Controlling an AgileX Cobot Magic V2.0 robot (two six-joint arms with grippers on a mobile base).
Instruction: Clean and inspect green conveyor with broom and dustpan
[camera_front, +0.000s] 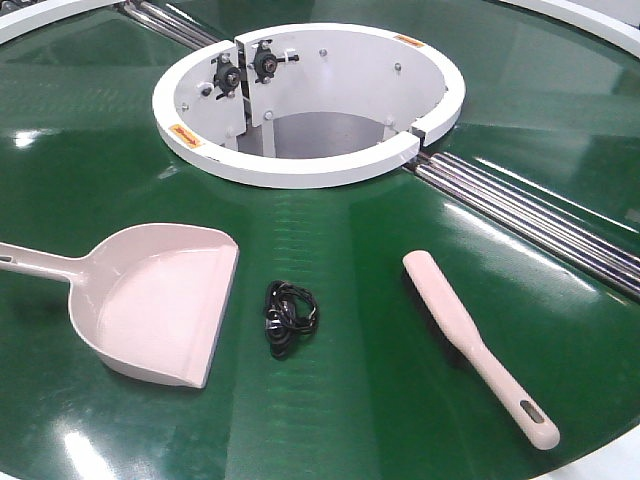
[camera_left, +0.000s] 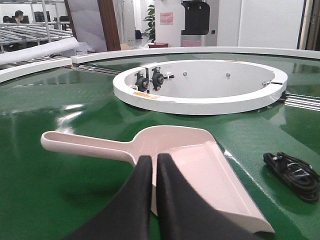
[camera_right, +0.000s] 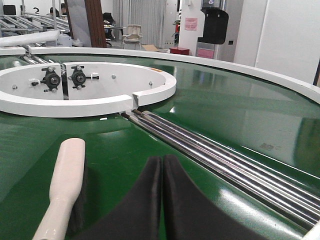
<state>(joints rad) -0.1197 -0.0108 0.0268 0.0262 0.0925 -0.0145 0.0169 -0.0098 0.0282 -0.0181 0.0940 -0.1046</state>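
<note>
The green conveyor (camera_front: 350, 390) fills the front view as a glossy dark green belt. On it at the left lies the pale pink dustpan (camera_front: 165, 300), mouth toward the right. The pale broom (camera_front: 470, 335) lies at the right, its slotted handle toward the near edge. Neither gripper appears in the front view. In the left wrist view my left gripper (camera_left: 154, 159) is shut and empty, hovering in front of the dustpan (camera_left: 200, 165) near its handle joint. In the right wrist view my right gripper (camera_right: 162, 160) is shut and empty, with the broom (camera_right: 62, 185) to its left.
A black coiled cable (camera_front: 288, 317) lies between dustpan and broom. The white circular hub wall (camera_front: 310, 100) stands at the belt's centre. Silver rollers (camera_front: 540, 215) run from the hub toward the right. A white outer rim (camera_right: 250, 70) bounds the belt.
</note>
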